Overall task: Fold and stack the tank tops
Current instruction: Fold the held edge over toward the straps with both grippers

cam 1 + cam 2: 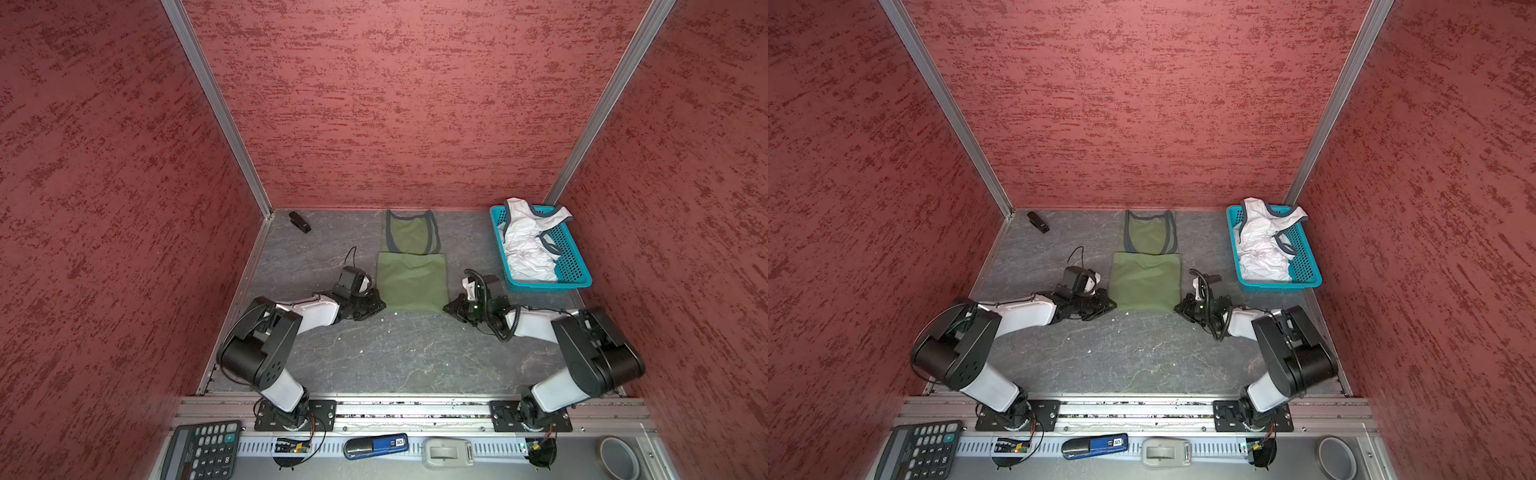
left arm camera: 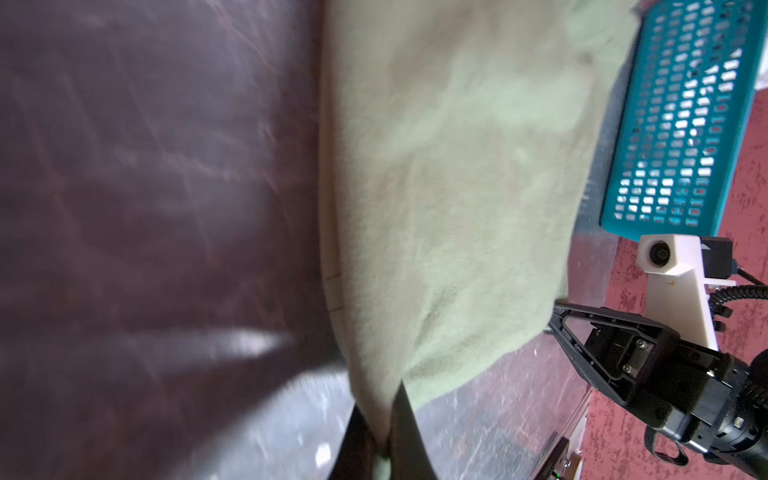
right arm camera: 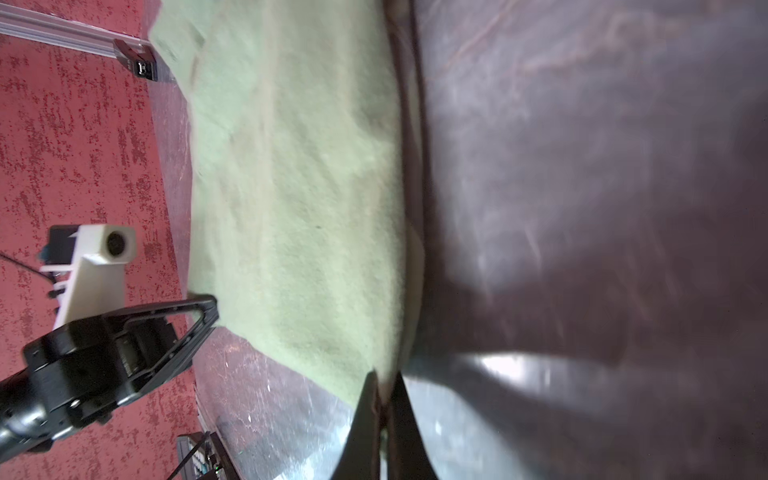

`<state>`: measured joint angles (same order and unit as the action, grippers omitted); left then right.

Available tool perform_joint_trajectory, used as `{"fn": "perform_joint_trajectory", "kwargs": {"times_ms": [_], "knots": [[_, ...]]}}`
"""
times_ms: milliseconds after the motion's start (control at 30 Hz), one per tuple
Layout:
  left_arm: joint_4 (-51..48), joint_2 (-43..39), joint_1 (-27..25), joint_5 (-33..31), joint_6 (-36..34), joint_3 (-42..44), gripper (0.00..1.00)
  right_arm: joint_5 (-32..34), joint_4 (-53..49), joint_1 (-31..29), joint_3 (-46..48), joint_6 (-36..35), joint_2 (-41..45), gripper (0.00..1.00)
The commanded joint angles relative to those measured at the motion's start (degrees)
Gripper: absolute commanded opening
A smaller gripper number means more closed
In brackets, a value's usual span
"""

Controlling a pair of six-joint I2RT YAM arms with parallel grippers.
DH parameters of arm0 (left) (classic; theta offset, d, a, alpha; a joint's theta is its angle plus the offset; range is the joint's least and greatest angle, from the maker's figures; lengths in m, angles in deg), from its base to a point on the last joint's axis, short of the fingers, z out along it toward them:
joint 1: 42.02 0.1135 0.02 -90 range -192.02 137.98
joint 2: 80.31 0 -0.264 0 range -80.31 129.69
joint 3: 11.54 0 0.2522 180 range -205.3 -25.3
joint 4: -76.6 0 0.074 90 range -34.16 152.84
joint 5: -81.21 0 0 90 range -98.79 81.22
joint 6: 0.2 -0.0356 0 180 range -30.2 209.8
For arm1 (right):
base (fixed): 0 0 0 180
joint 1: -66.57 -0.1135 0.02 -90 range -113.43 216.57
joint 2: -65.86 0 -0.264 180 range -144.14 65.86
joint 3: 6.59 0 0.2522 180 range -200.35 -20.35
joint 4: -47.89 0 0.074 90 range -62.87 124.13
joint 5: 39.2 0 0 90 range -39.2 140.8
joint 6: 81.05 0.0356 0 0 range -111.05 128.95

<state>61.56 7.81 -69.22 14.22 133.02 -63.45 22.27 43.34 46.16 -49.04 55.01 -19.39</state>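
- The olive green tank top [image 1: 411, 282] [image 1: 1146, 282] lies flat on the grey table [image 1: 374, 353], well to the left of the turquoise mesh basket [image 1: 548, 285] [image 1: 1281, 286] in both top views and not touching it.
- Its grey-trimmed straps point the same way as the basket's far end, toward the back wall. A plain green panel covers its near part, and that panel's far edge overlaps the base of the straps.
- The white tank top [image 1: 528, 245] [image 1: 1264, 245] sits crumpled inside the basket, with one grey-trimmed strap draped over the basket's far rim.
- The left gripper [image 1: 380, 305] [image 1: 1111, 305] is low at the olive top's near corner, the one farther from the basket. In the left wrist view, the left gripper [image 2: 379, 411] has its fingers pressed together on a pinch of green cloth [image 2: 457, 187].
- The right gripper [image 1: 446, 308] [image 1: 1177, 308] is at the olive top's other near corner, the one closer to the basket, just short of the basket's near end. The right wrist view shows the right gripper [image 3: 384, 384] with its fingers squeezed onto the green hem [image 3: 299, 208].
- Each wrist view also catches the opposite gripper's tip at the cloth edge: the right [image 2: 559, 316] and the left [image 3: 208, 311].
- A small black clip [image 1: 300, 222] lies far left of the basket, near the back corner.
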Motion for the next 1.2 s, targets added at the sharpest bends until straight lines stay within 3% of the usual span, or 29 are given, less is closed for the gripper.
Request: {"fn": "perform_joint_trajectory", "kwargs": {"times_ms": [0, 133, 233, 367, 600, 833, 1167], "knots": [[-8.0, -6.4, -3.7, -3.2, 1.2, 2.6, 0.05, 3.6, -9.3, -2.7, 2.3, 0.4, 7.9, 0.0], [-16.5, -17.6, -9.7, -4.3, 6.9, 5.8, 0.05, 5.6, -19.7, -7.5, 4.3, 3.9, 20.6, 0.0], [-25.5, -26.8, -14.3, -6.7, 11.0, 3.4, 0.06, 6.8, -27.1, -9.5, 2.6, 6.0, 30.6, 0.0], [-33.9, -33.6, -14.2, -9.0, 12.0, -2.7, 0.1, 6.5, -32.3, -9.7, -4.4, 5.7, 34.3, 0.0], [-31.0, -26.4, -2.9, -3.2, 7.5, -11.5, 0.1, 9.0, -28.6, -8.9, -17.3, -0.5, 23.1, 0.0], [-24.2, -11.3, 8.9, 3.6, 7.4, -20.3, 0.11, 5.5, -21.4, -4.1, -33.5, -7.1, 3.5, 0.0], [-17.8, 8.8, 17.1, 9.4, 9.6, -33.9, 0.11, 0.9, -20.4, 1.7, -53.4, -10.3, -19.2, 0.0]]}}
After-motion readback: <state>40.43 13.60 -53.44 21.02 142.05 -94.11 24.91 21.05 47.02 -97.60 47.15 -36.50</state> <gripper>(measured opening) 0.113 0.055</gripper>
